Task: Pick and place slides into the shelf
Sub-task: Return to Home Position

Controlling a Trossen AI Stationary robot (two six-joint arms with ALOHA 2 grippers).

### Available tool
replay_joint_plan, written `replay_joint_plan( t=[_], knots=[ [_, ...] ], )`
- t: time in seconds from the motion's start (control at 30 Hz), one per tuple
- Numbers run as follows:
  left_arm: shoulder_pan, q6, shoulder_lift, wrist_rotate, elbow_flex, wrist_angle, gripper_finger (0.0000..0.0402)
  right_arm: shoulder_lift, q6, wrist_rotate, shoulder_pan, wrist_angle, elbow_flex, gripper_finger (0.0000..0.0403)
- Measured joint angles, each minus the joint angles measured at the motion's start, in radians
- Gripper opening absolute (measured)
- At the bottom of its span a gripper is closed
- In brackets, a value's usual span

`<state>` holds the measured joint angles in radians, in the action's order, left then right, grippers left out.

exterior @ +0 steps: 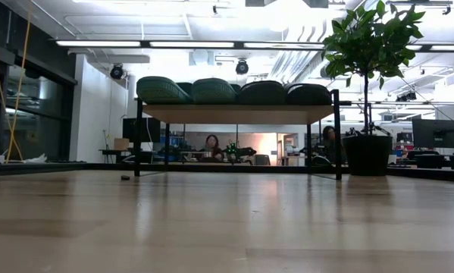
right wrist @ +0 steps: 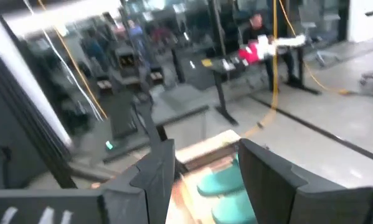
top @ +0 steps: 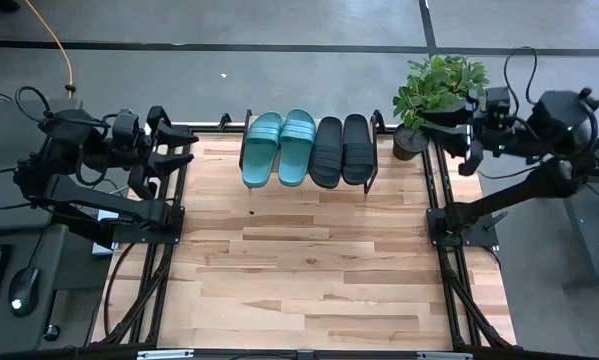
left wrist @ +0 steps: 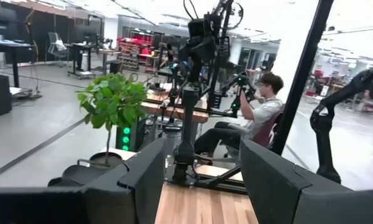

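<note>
Two teal slides and two black slides lie side by side, soles down, on the shelf's wooden top board at the table's far edge. The low view shows the shelf's black legs standing on the tabletop. My left gripper is raised off the table's far left corner, open and holding nothing. My right gripper is raised off the far right corner, open and holding nothing. The right wrist view shows the teal slides beyond the open fingers.
A potted plant stands at the table's far right corner, beside the shelf and close to my right gripper. A small dark speck lies on the tabletop in front of the shelf. People sit at desks in the room beyond.
</note>
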<state>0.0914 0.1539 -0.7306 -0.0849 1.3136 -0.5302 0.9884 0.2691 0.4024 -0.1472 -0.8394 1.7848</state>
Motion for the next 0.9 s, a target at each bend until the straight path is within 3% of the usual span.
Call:
replay_joint_plan(
  t=[0.2,0.43,0.63,0.9],
  knots=[
    [0.000,-0.003,0.003,-0.002,-0.004,-0.003,0.0188,-0.215,-0.006,-0.046,0.000,0.399,-0.413,0.0170],
    [0.000,0.058,0.042,-0.003,-0.178,0.106,0.0188,-0.406,0.003,-0.082,0.000,0.753,-0.793,0.0170],
    [0.000,0.098,0.112,-0.003,-0.366,0.331,0.0188,-0.533,0.001,-0.129,0.000,1.021,-1.020,0.0170],
    [0.000,0.157,0.225,-0.047,-0.584,0.485,0.0188,-0.662,-0.034,-0.141,0.000,1.293,-1.258,0.0170]
  ],
)
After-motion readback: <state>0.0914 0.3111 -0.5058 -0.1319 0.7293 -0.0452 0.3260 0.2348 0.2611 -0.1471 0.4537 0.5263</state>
